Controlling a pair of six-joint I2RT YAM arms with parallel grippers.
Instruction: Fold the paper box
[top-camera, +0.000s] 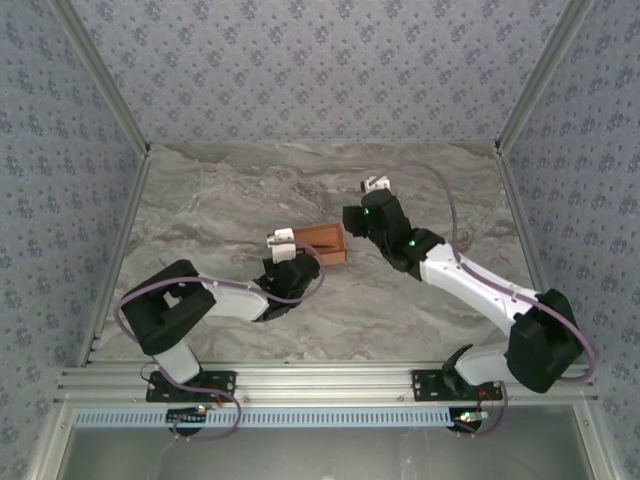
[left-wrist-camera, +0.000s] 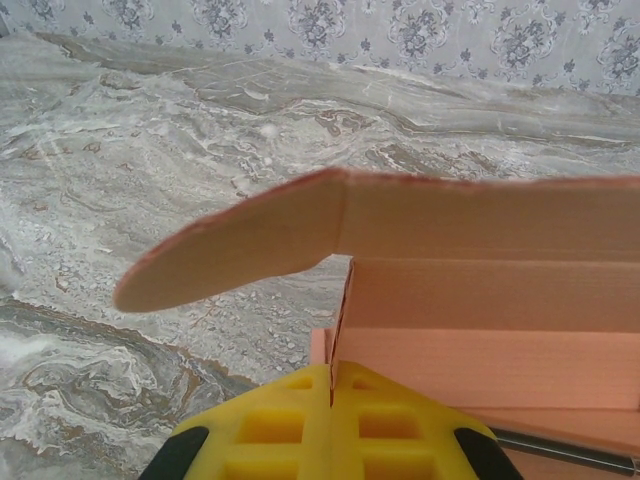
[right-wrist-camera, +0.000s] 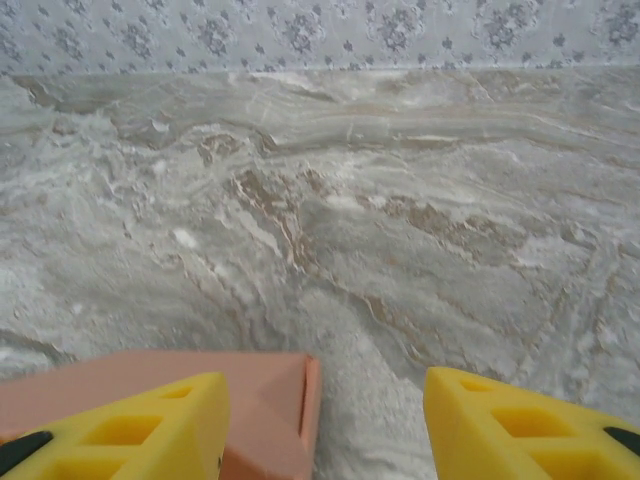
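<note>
From above, the paper box (top-camera: 322, 240) is sitting near the middle of the marbled worktop (top-camera: 220, 195), between my 2 hands. My left hand (top-camera: 300, 260) is reaching to its near-left side, and my right hand (top-camera: 352, 222) is hovering just beside its right end. In my left wrist view, my left hand (left-wrist-camera: 331, 388) is pinching a thin upright wall of the salmon-orange box between its 2 yellow fingers (left-wrist-camera: 270, 435), which are pressing together on the card. A rounded flap (left-wrist-camera: 230, 250) is sticking out to the left above the worktop. In my right wrist view, my right hand (right-wrist-camera: 325, 420) is standing moderately wide. A corner of the box is lying low in the frame beside its left finger (right-wrist-camera: 130, 425). The other finger is hanging well apart from the box over bare marble. I cannot tell whether the left finger is touching the card.
</note>
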